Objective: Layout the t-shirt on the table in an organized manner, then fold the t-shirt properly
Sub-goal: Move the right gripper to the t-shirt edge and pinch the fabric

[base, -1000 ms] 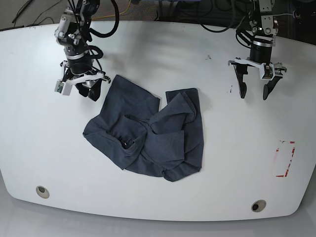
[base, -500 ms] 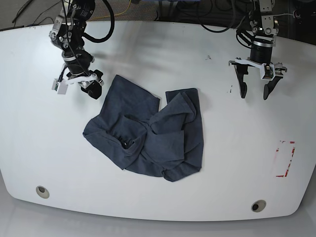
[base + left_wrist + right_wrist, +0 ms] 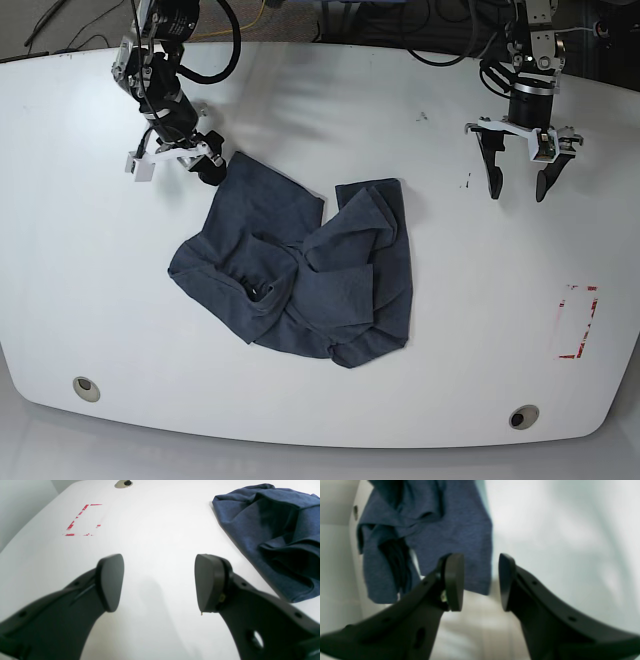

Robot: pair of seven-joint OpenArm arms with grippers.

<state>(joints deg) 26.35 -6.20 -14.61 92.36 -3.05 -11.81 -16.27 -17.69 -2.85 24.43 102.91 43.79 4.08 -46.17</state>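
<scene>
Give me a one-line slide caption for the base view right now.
Crumpled t-shirt on the white table; right gripper open at its upper corner, left gripper open, apart.

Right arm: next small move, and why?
Probably lower the right pincer onto the near corner of the t-shirt and close. Its jaws stand apart with nothing between them, hanging just off that upper corner. The shirt lies crumpled on the table, so nothing can be spread until a corner is gripped. The left pincer is open, well clear.

Overhead base view; 2 low wrist views sharing the t-shirt (image 3: 300,270).
</scene>
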